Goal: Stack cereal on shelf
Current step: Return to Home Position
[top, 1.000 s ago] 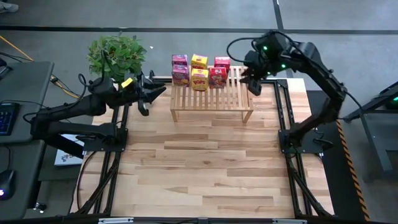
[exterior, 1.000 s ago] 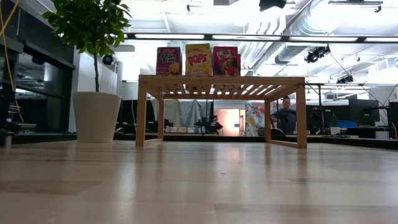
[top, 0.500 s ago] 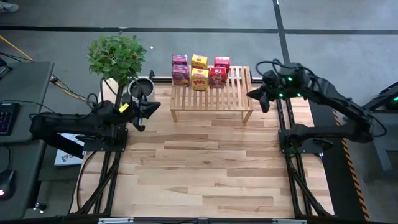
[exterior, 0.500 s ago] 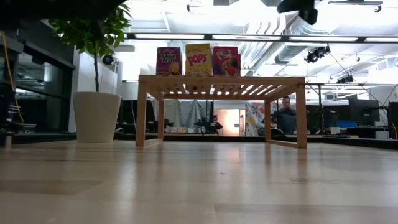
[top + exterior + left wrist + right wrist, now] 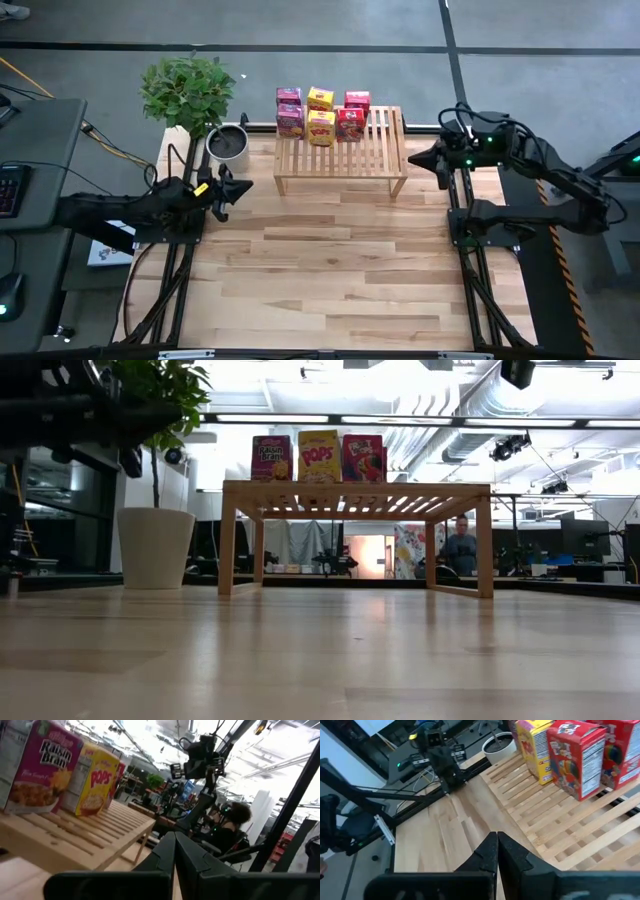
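Wooden shelf bearing six cereal boxes

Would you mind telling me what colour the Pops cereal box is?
The Pops box is yellow, clearest in the low view.

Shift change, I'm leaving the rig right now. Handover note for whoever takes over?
Left end effector: shut, empty, over the table near its left edge, apart from the shelf.
Right end effector: shut, empty, just off the shelf's right end.
Cereal: pink pair, yellow pair, red pair, left to right, all upright on the shelf's far-left part.
Done: all six boxes are on the shelf.
Left: probably only parking both arms at home.
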`<action>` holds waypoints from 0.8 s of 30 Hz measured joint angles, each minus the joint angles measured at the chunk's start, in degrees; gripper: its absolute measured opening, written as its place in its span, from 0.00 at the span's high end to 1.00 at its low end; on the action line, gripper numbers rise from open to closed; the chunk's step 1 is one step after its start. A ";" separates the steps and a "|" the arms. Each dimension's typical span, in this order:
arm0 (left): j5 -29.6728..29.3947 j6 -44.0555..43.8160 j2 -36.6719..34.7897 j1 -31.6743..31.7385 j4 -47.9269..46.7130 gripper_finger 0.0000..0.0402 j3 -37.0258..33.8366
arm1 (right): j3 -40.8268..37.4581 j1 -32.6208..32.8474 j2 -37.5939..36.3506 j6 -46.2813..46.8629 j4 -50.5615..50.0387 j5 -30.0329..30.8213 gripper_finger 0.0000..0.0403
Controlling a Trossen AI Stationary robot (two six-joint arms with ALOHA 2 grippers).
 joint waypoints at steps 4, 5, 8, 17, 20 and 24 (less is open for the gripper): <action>-0.03 -0.26 -1.32 0.00 -0.67 1.00 -0.14 | -0.02 1.68 -0.10 -0.62 0.01 -0.02 1.00; -0.12 -0.26 -1.48 0.02 -0.66 1.00 -0.12 | -0.28 2.34 -0.10 -1.35 0.34 0.00 1.00; -2.37 1.01 -1.50 0.07 -0.92 1.00 -0.12 | -3.25 5.59 -0.74 -2.86 3.37 -1.15 1.00; -2.55 4.28 -1.47 0.07 -1.75 1.00 -0.12 | -22.36 14.93 -15.85 -3.81 16.69 -0.78 1.00; -2.50 4.28 -1.47 0.07 -1.76 1.00 -0.12 | -29.37 16.02 -25.87 -2.28 19.16 1.11 1.00; -2.48 4.29 -1.47 0.07 -1.74 1.00 -0.12 | -39.47 16.60 -38.71 1.57 29.00 2.19 1.00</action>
